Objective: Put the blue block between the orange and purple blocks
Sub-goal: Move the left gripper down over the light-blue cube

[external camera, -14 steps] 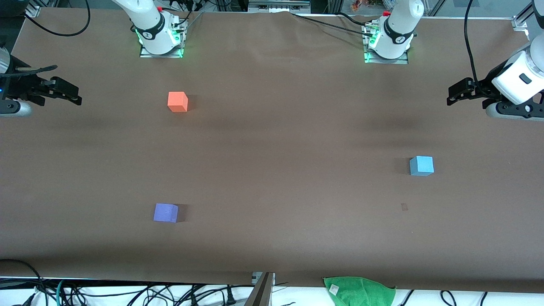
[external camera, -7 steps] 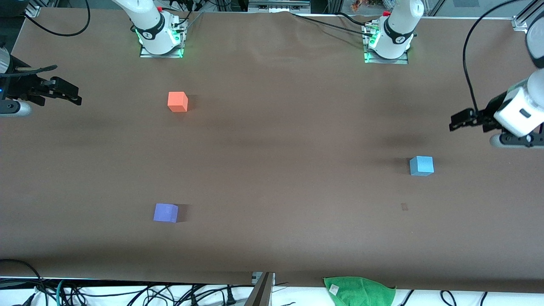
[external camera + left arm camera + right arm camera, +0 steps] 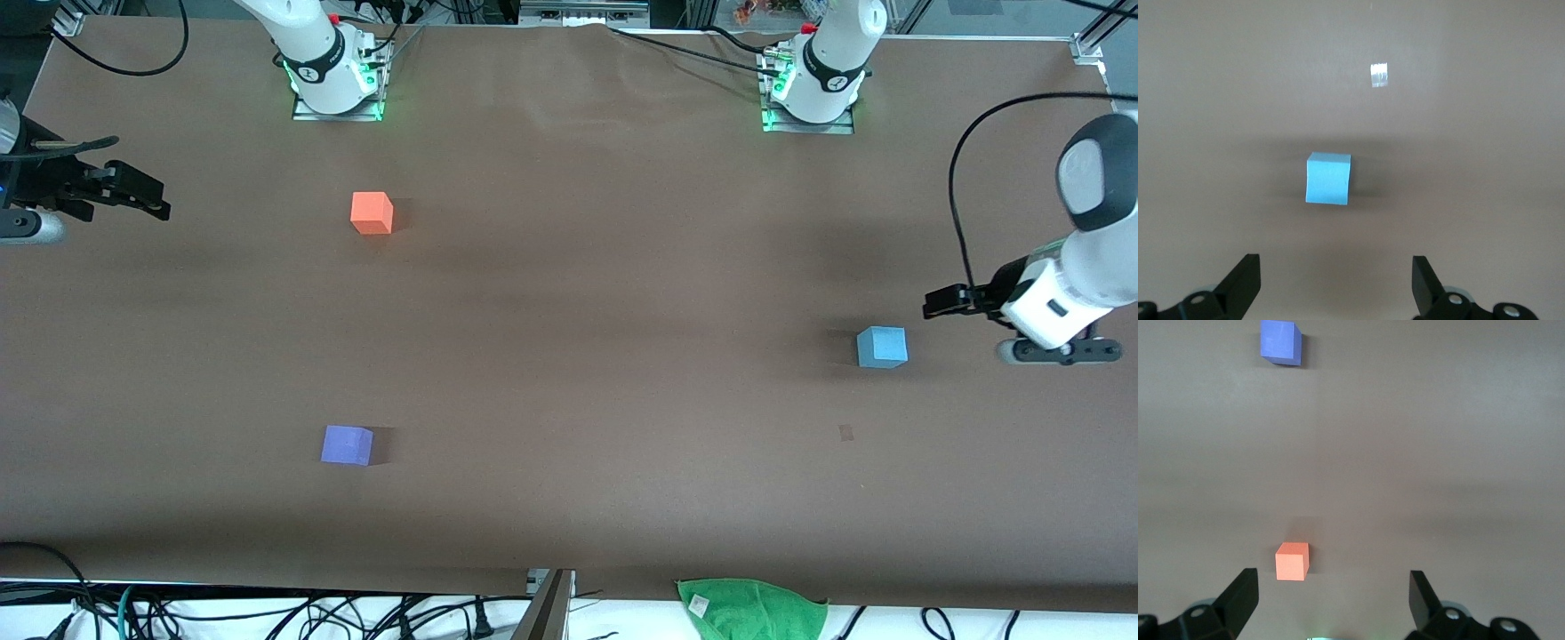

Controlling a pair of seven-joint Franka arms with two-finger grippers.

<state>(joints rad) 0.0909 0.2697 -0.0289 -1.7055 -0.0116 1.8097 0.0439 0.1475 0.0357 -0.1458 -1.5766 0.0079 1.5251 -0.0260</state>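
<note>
The sky-blue block [image 3: 882,347] sits on the brown table toward the left arm's end; it also shows in the left wrist view [image 3: 1328,179]. My left gripper [image 3: 944,302] is open and empty in the air, just beside the blue block toward the table's end; its jaws stand wide apart in the left wrist view [image 3: 1336,280]. The orange block [image 3: 372,213] lies near the right arm's base, the purple block [image 3: 347,444] nearer the front camera. Both show in the right wrist view, orange [image 3: 1292,561] and purple [image 3: 1280,341]. My right gripper [image 3: 147,191] waits open at its end of the table.
A green cloth [image 3: 751,608] hangs at the table's front edge. A small tape mark [image 3: 845,433] lies on the table nearer the camera than the blue block. Cables run along the front edge and by the arm bases.
My left gripper has come down and moved toward the blue block, from over the table's end. The right arm and all three blocks have not moved.
</note>
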